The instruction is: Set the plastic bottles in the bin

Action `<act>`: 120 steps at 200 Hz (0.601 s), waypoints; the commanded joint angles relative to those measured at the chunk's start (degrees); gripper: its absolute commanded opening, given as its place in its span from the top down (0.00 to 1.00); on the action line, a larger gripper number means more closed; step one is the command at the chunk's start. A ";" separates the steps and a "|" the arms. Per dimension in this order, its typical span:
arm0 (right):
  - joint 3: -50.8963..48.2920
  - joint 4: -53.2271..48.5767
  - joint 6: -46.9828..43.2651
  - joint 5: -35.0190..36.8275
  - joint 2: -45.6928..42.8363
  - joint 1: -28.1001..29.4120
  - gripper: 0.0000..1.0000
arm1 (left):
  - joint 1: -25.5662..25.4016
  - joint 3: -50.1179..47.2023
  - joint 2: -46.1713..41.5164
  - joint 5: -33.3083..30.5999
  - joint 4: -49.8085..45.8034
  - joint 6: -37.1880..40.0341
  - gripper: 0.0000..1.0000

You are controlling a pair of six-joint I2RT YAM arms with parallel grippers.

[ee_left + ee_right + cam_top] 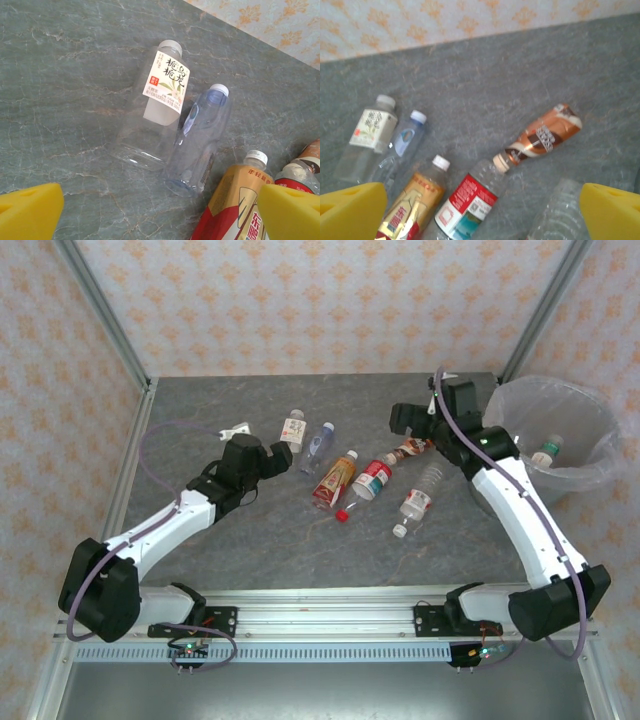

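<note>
though near, bottles [161, 100] beyond tool [160, 216] (left)

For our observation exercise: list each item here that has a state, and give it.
bin, upright, bag-lined.
green-cap bottle, in the bin.
white-label bottle, lying, capped.
blue-tinted bottle, lying beside it.
orange-label bottle, lying.
red-label bottle, lying.
brown bottle, lying.
ribbed bottle, lying.
left end effector, open, empty.
right end effector, open, empty.
</note>
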 commanded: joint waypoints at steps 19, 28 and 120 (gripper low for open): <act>-7.28 -2.84 9.14 7.26 1.70 2.76 0.01 | 0.34 3.36 -0.51 -3.32 -7.03 -3.31 0.00; -9.15 -1.93 11.38 8.00 1.72 2.87 0.01 | 0.35 2.70 -0.97 -2.92 -6.07 -2.98 0.00; -23.04 4.90 21.13 12.14 3.16 3.05 0.01 | 0.32 -4.15 -3.83 -0.36 3.63 3.41 0.00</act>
